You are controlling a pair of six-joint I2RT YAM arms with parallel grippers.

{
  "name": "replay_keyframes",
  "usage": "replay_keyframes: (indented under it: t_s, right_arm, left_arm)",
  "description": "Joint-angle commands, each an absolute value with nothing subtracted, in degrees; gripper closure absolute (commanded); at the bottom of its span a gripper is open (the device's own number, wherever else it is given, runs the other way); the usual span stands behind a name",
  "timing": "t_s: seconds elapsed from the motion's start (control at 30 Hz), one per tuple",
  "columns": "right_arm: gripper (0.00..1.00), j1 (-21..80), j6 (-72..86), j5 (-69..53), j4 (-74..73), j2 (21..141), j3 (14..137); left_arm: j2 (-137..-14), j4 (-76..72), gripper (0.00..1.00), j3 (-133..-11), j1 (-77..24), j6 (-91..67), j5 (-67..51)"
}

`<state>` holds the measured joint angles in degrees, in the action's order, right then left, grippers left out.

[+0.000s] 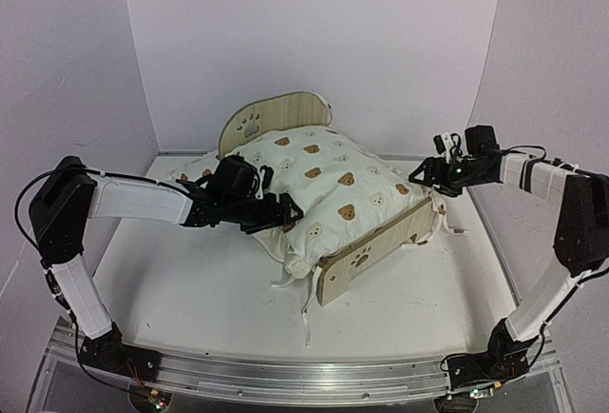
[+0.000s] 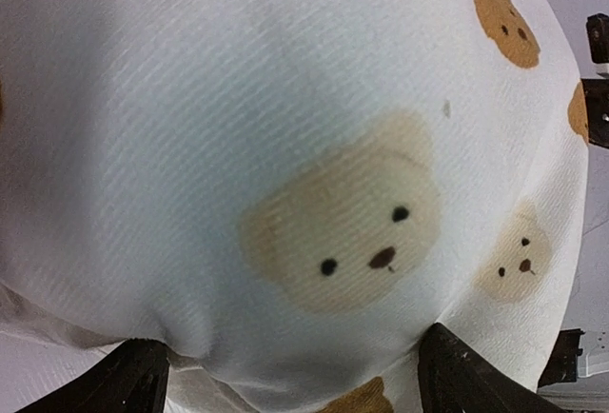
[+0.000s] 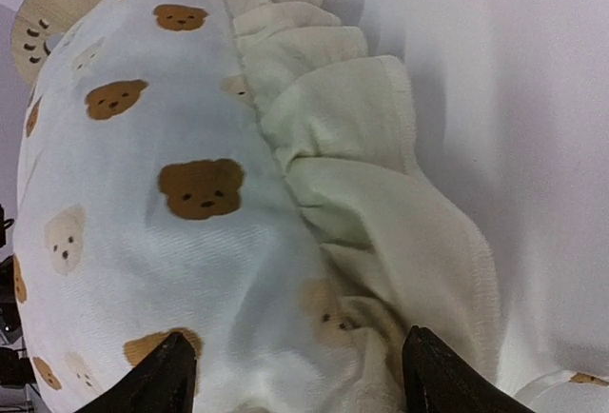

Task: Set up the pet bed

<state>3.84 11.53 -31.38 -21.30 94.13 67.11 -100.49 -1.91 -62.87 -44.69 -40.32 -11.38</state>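
- One cushion lies on the bed, mid-counter.
- Left gripper: fingers spread wide, pressed to the cushion's left edge.
- Right gripper: fingers spread, at the cushion's ruffled right edge.

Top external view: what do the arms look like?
The left arm and right arm have black joints, white fabric sleeves and thin black cables. The left pincer and right pincer are black; a green light glows by the right wrist.
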Motion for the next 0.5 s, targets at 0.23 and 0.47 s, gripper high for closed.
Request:
replay_keyframes:
  t_s: [0.23, 0.47]
  right_arm:
    - [0.24, 23.63, 33.38, -36.74, -22.44, 67.24, 41.6]
    - [0.08, 21.03, 22.34, -12.41, -41.1, 68.9, 61.22]
  left_arm:
    - [-107.56, -7.02, 0.1, -72.88, -44.58, -35.94, -14.97]
    - [-103.08, -7.67, 0.13, -68.2, -44.91, -38.43, -11.34]
